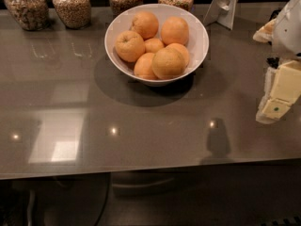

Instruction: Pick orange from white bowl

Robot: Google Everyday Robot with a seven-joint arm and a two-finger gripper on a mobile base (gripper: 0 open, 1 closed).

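Note:
The white bowl stands on the grey counter, at the back middle, and holds several oranges. The orange, the largest, round and smooth-skinned, lies at the bowl's front right on top of the pile. An orange with a puckered dimple lies at the left of the bowl. Smaller, deeper-orange ones lie behind and below. My gripper, white with pale yellow pads, hangs over the counter's right side, well to the right of the bowl and apart from it. It holds nothing that I can see.
Several glass jars of grains stand in a row along the back edge behind the bowl. A white stand is at the back right. The counter's front edge runs across the lower view.

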